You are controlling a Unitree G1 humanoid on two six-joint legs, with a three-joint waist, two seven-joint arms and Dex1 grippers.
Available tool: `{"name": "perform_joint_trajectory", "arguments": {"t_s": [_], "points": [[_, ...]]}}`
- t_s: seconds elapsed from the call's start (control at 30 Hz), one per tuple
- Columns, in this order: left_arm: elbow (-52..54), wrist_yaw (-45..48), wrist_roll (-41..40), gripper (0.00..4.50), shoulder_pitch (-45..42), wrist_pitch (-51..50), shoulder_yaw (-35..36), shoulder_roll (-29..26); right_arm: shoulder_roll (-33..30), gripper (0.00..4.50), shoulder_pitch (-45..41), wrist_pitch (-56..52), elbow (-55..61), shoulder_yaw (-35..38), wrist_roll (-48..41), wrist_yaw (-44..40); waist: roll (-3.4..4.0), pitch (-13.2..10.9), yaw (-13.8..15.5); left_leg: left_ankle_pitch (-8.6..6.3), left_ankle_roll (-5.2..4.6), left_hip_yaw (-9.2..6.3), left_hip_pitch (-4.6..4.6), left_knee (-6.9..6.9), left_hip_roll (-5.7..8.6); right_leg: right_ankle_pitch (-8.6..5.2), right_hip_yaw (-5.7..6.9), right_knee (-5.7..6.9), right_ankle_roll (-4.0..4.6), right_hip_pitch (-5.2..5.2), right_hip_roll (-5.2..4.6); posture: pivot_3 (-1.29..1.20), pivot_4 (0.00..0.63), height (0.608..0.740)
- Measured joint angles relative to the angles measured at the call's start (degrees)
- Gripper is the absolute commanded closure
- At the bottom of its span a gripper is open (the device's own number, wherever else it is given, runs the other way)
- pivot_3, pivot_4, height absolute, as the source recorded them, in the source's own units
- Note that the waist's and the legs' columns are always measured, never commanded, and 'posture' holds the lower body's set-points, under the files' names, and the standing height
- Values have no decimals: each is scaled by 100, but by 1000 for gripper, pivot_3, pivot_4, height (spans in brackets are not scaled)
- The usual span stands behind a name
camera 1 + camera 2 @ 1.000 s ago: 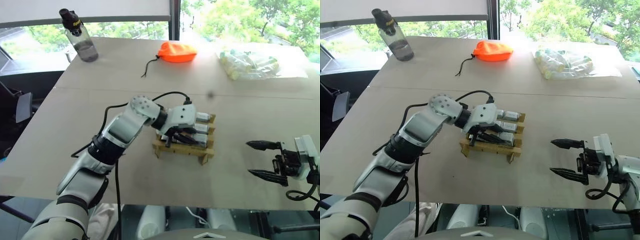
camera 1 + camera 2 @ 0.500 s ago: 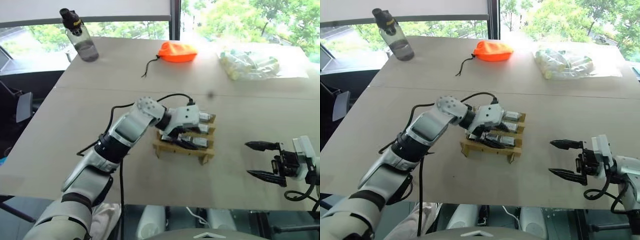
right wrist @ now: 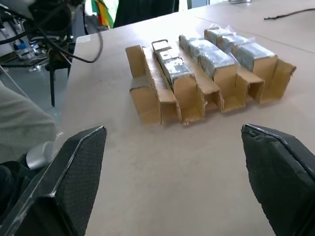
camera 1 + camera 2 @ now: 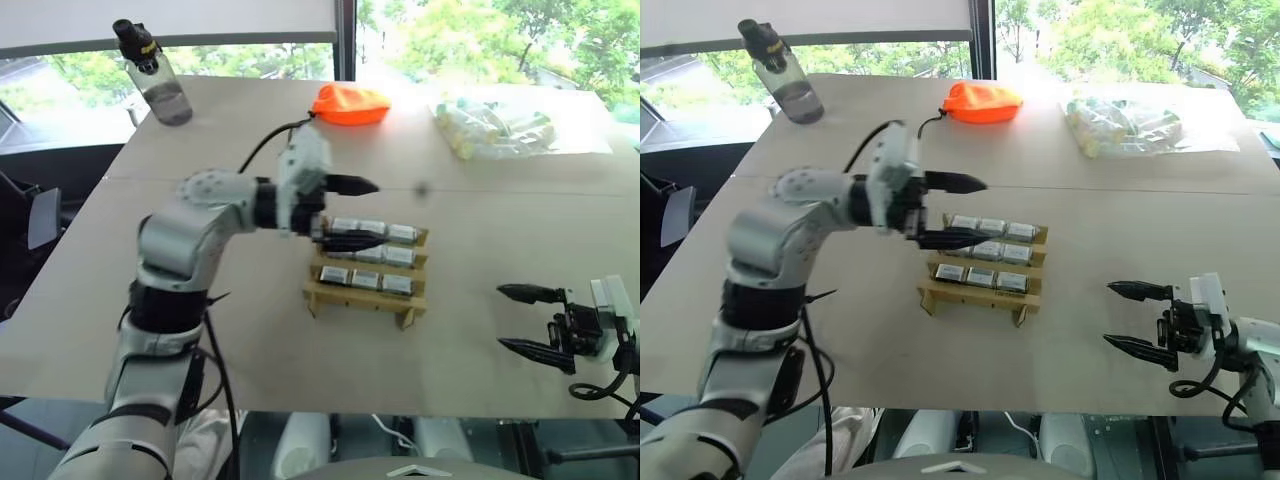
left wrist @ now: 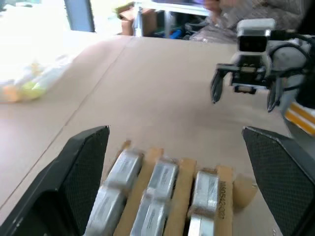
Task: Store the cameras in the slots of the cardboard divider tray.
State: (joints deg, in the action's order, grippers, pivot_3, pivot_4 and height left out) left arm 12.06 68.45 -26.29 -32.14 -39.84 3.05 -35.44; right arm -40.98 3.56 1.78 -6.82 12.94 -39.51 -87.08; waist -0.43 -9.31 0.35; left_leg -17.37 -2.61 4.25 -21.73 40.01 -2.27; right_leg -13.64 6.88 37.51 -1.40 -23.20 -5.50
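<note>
— How far along are we?
— I count nine cameras (image 4: 980,251) slotted in the cardboard divider tray (image 4: 978,296) mid-tabletop (image 4: 1120,240) (three rows, all full, I think). Left gripper (image 4: 952,210) hovers above it, fingers apart, empty; right gripper (image 4: 1132,318) waits nearby, fingers apart.

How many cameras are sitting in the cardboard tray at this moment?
9 cameras, all in the cardboard tray: three in the far row, three in the middle row, three in the near row. The left gripper overlaps the left end of the far rows, so that part is less certain.
</note>
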Motion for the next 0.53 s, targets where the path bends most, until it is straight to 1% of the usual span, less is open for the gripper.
{"name": "perform_joint_trajectory", "arguments": {"t_s": [0.07,0.17,0.23,0.27,0.37,0.47,0.53], "points": [[-227,-127,16,44,914,437,544,-136,5,174,-25,26,-142,102,24,16,0,0,17,0,0,1,2,2,1,0,4,0,0,1,-4,0,150,726],[-497,-158,46,44,1908,1088,997,-200,11,174,-186,95,-365,142,83,1,-5,0,60,-1,0,-6,-2,8,4,0,9,-5,0,7,-12,0,150,726],[-592,-151,72,44,2428,1470,1097,-221,13,174,-369,111,-577,134,153,-12,-6,0,87,-2,-1,-14,-2,8,7,0,9,-10,0,13,-18,0,150,726],[-633,-156,98,44,2513,1515,1098,-222,10,174,-394,114,-607,136,166,-12,-5,0,97,-2,-2,-16,-3,8,8,0,10,-9,0,13,-20,0,150,726],[-1042,-143,319,44,2848,2268,1081,-211,9,174,-691,144,-951,104,323,-27,-4,1,96,-2,-1,-19,-4,7,6,0,15,-8,1,13,-16,0,150,726],[-1301,-41,403,44,2953,2936,1037,-194,-12,174,-910,219,-1309,98,450,-75,-4,1,91,-2,-2,-15,-3,6,6,0,20,-8,1,13,-17,0,150,726],[-1326,-3,405,44,2966,3058,1028,-189,-35,174,-922,231,-1367,97,485,-94,-3,1,77,-3,-3,-13,-3,6,6,0,21,-8,1,13,-19,0,150,726]]}}
